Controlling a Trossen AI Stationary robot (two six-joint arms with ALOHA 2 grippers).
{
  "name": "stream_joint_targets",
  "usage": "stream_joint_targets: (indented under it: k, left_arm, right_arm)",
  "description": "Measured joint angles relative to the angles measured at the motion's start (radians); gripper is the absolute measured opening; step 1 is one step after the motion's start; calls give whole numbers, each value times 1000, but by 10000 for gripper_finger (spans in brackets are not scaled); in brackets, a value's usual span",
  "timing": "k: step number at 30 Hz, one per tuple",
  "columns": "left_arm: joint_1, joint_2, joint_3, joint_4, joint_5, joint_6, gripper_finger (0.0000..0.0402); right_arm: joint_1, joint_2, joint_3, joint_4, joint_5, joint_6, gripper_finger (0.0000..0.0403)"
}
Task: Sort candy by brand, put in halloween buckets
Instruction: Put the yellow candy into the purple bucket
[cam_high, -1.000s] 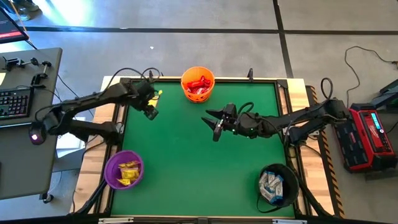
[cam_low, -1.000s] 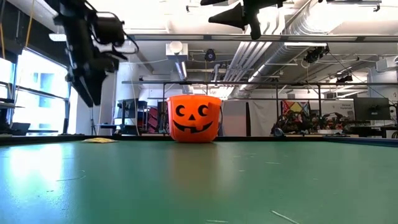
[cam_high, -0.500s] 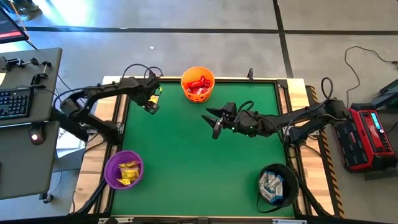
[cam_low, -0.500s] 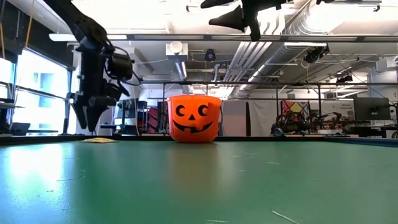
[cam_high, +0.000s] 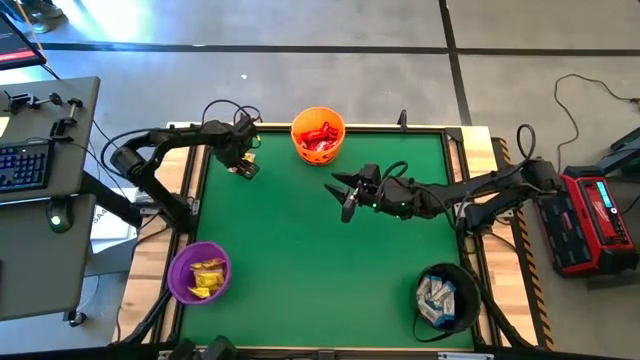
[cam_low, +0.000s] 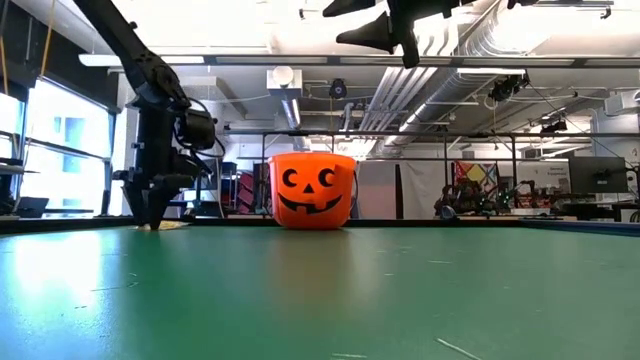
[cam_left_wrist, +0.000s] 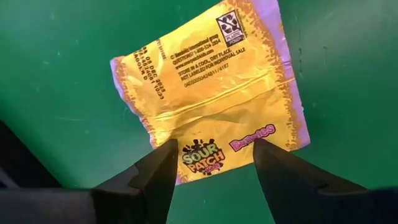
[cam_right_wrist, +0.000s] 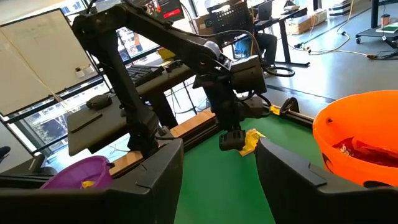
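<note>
Overhead, ducts and strip lights are hanging above the green table as the left gripper, fingers spread and empty, is straddling a yellow packet reading "SOUR PATCH", apparently touching; the right gripper is hovering open mid-table.

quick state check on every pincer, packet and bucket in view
left pincer: open, straddling the packet
right pincer: open, hovering mid-table
yellow wrapped candy packet: flat on the mat
orange pumpkin-face plastic bucket: upright, red candy
purple plastic bucket: upright, yellow candy
black plastic bucket: upright, white-blue candy
</note>
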Motion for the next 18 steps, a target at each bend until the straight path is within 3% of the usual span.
stream_joint_targets:
  k: [7, 18]
  left_arm:
    - [5, 15, 14, -5, 21, 17, 160]
    - [7, 15, 14, -10, 59, 82, 8]
  right_arm:
    - [0, 0, 0, -3, 0, 1, 189]
    - [0, 0, 0, -5, 0, 15, 189]
